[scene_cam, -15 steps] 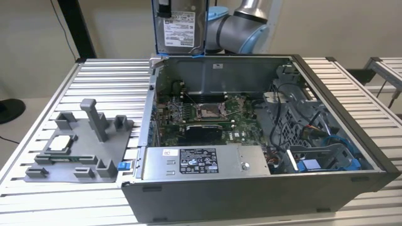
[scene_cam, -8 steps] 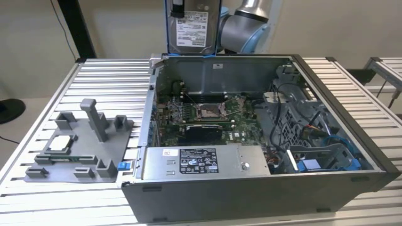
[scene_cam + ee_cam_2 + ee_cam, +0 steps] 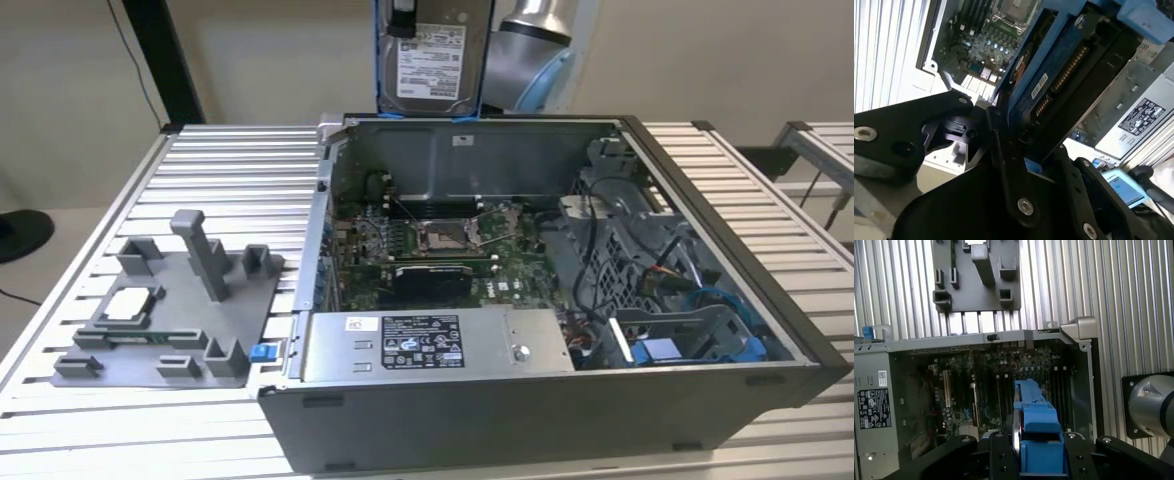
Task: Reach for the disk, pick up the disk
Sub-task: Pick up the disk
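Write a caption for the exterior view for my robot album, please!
The robot's hand holds the disk upright, lifted above the open computer case on the slatted table.

Flat silver-grey metal disk (image 3: 431, 62), matt, white paper label, blue plastic bracket (image 3: 1035, 432); below it open grey sheet-metal computer case (image 3: 561, 400); beside case, matt grey plastic fixture tray (image 3: 167, 320) on ribbed aluminium table (image 3: 227, 160).

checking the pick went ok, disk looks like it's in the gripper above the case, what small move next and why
Probably a short, straight lift to confirm the hold. In the exterior view the disk hangs upright above the computer case, clear of its back wall. In the second wrist view the gripper is closed on the drive's blue bracket, with the motherboard right below, so sideways motion seems riskier.
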`<state>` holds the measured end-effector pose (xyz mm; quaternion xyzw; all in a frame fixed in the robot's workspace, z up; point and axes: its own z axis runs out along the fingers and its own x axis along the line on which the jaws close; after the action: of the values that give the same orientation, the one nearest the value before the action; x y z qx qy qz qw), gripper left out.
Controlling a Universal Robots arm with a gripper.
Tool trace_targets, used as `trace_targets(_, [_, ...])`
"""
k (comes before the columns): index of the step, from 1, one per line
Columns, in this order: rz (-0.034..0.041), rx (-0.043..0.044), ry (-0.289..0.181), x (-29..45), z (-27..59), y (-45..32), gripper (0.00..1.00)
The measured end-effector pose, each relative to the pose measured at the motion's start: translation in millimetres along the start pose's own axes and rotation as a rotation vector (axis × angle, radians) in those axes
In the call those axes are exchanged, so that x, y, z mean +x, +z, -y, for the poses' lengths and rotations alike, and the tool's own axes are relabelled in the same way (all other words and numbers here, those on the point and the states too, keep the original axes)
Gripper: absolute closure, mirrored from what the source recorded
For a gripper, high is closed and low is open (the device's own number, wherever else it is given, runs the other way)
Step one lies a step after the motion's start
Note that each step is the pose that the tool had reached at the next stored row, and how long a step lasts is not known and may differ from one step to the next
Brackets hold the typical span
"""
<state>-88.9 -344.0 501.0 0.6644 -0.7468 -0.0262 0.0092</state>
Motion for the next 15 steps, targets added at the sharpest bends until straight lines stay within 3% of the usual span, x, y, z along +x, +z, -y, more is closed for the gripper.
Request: trace_targets(15, [-0.0003,-0.0020,0.000,-5.5,46.9,-2.3,1.00])
